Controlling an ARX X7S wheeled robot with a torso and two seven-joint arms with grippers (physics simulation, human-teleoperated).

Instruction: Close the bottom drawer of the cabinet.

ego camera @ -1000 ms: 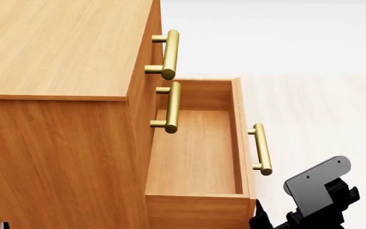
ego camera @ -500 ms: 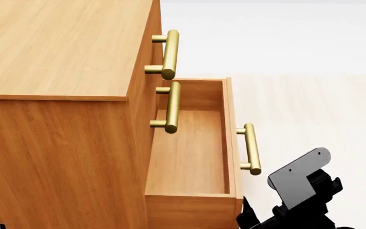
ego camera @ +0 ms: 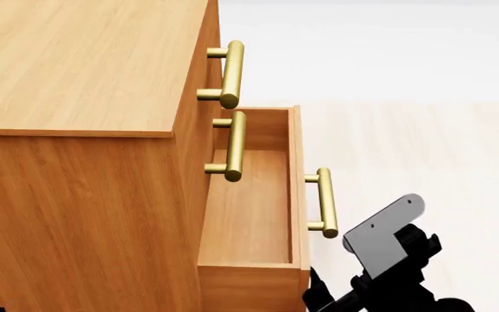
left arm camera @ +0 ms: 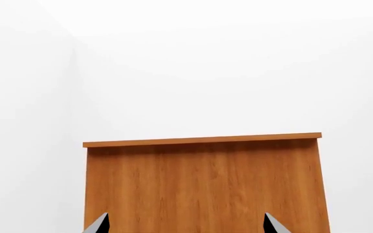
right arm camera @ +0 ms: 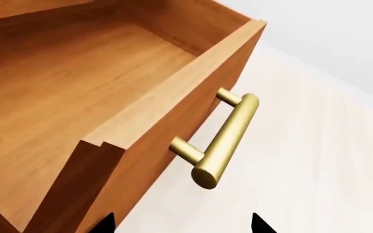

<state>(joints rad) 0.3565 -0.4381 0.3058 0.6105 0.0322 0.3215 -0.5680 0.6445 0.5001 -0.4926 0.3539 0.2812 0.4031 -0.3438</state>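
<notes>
While partly open, the bottom drawer (ego camera: 251, 214) sits beside the right gripper (right arm camera: 181, 224).

- The tall orange-brown wood-grain cabinet (ego camera: 85, 130) fills the left of the head view, standing on the pale floor (ego camera: 423, 149).
- Its lowest orange-brown wooden drawer box (ego camera: 254, 214) juts out to the right from the cabinet's front, part open.
- The drawer's brass bar handle (ego camera: 323, 201) sits on its outer right face.
- Two upper brass bar handles (ego camera: 230, 73) stand above, over the drawer's inside.
- The black right gripper (ego camera: 379, 273) lies just right of the drawer, near its handle.
</notes>
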